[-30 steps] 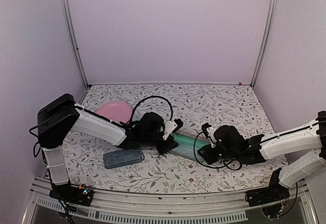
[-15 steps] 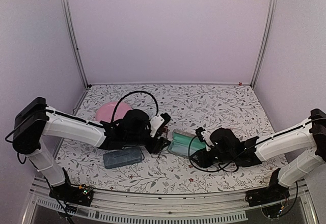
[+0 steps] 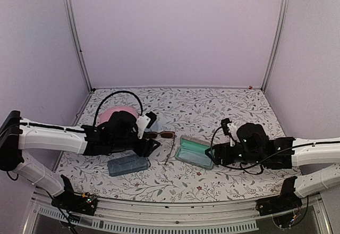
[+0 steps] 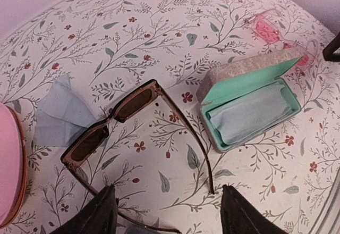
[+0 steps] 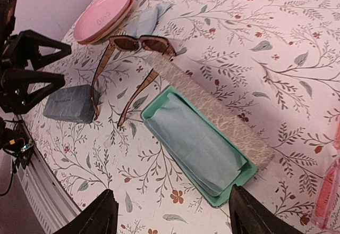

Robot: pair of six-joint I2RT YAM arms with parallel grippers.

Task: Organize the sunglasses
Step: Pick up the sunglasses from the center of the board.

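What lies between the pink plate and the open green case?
A pale blue cloth beside the plate, then the dark-framed sunglasses with arms unfolded, before the case. The left wrist view shows this.

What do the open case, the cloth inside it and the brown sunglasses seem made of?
Open case: rigid shell, matte pale patterned covering, perhaps fabric or paper; smooth mint lining.
Cloth: soft pale blue fabric, probably microfibre, slightly creased.
Brown sunglasses: glossy translucent plastic frame, apparently; tinted lenses.
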